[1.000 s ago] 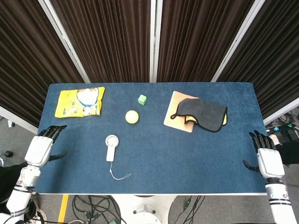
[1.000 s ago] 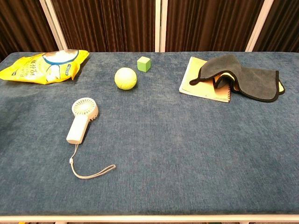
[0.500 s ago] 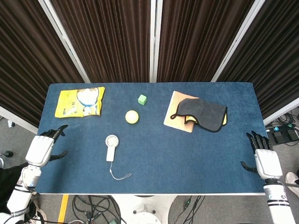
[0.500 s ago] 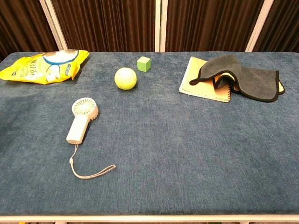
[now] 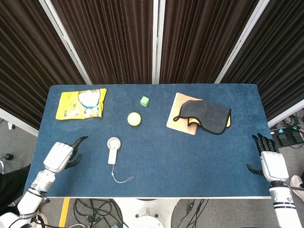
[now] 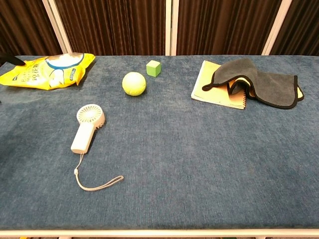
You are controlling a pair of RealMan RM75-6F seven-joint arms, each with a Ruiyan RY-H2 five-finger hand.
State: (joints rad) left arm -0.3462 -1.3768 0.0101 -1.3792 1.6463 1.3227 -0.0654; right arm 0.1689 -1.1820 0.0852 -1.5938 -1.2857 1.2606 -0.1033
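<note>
1. The left robot hand hovers over the tabletop's near left part, fingers partly curled, holding nothing. The thing nearest it is the handheld fan, white, lying flat just to its right but apart from it, its wrist cord trailing toward the near edge.
2. The right robot hand hovers over the right edge, fingers apart and empty, well away from everything.
3. Further back, a tennis ball and a green cube rest near the middle; a yellow snack bag lies flat at the back left.
4. A dark cloth is draped over a notebook, covering part of it.
5. The tabletop is blue fabric; dark curtains hang behind.
</note>
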